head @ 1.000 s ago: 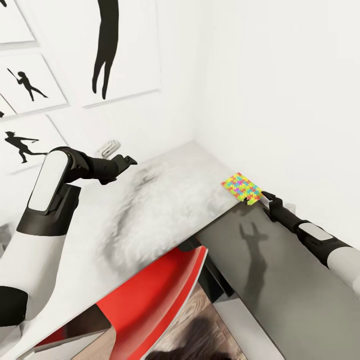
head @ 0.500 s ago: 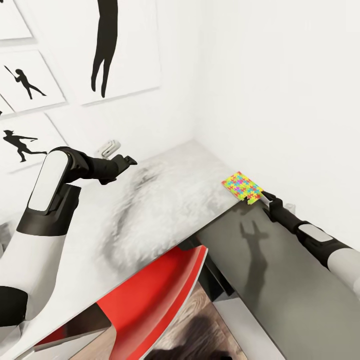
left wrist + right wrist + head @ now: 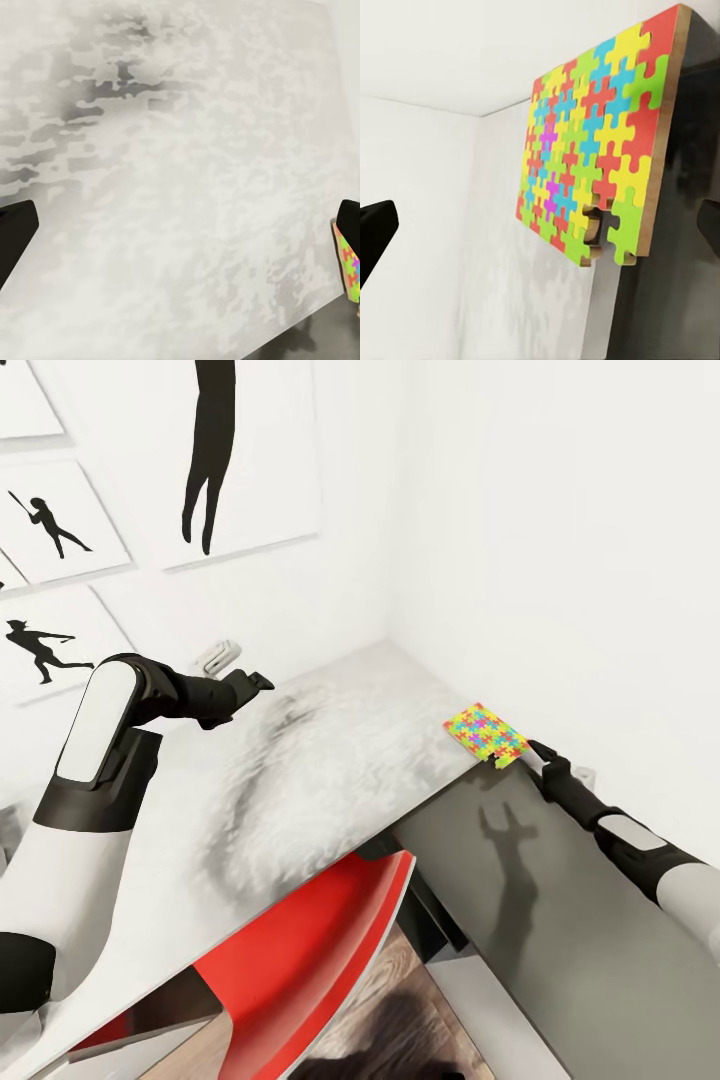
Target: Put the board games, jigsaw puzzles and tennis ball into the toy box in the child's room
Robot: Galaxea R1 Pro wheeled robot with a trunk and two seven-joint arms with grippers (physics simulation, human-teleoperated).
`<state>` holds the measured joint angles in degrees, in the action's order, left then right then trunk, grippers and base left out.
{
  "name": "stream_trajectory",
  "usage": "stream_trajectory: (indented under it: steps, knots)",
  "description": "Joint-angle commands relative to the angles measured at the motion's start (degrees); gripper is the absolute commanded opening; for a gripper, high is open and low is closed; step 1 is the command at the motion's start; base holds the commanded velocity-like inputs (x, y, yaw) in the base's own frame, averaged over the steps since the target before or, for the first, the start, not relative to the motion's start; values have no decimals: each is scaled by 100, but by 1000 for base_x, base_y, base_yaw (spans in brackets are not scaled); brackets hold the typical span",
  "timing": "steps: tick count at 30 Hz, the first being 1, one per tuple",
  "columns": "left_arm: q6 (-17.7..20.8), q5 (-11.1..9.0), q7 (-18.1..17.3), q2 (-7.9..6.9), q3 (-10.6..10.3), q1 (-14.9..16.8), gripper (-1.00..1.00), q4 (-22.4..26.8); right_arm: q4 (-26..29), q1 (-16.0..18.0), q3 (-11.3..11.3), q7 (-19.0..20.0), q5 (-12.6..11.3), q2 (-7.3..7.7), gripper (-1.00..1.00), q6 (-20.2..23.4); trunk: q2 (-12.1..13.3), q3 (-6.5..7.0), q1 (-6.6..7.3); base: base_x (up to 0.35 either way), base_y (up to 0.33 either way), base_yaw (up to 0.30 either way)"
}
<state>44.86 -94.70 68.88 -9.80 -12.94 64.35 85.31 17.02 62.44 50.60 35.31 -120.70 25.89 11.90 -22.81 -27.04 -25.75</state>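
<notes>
A multicoloured jigsaw puzzle (image 3: 485, 735) lies flat at the edge of the white mottled surface (image 3: 330, 760), close to the right wall. One corner reaches over the grey surface (image 3: 540, 900). My right gripper (image 3: 533, 750) is open just short of the puzzle's near corner, without touching it. In the right wrist view the puzzle (image 3: 592, 150) sits ahead between the two wide-spread fingers (image 3: 376, 229). My left gripper (image 3: 258, 681) hovers open above the white surface, holding nothing. The left wrist view catches the puzzle's edge (image 3: 349, 266) beside one finger.
A white wall (image 3: 560, 560) runs close along the right arm. Framed silhouette pictures (image 3: 240, 460) hang on the far wall. A red chair (image 3: 320, 940) is tucked under the near edge, above wooden floor (image 3: 390, 1010).
My right gripper has drawn back slightly from the puzzle's corner. The puzzle and the left arm have stayed where they were.
</notes>
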Motion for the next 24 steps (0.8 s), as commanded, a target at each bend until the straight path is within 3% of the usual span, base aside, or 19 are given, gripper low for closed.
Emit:
stream_trajectory:
  steps: [1, 11, 24]
  knots:
    - [23, -40, 52, -4, -6, 7, 100, 3, -3, 1, 37, 44, -60, 4, 100, 1, -10, -9, -3, 0, 0, 0]
    - [23, -40, 54, -4, -8, 7, 100, 3, 4, -16, 32, 139, -59, 15, 100, -82, -10, -10, -3, 0, 0, 0]
    - [23, -40, 53, -4, -9, 7, 100, 3, 50, -21, 35, 430, -68, 176, 100, -17, -10, -10, -3, 0, 0, 0]
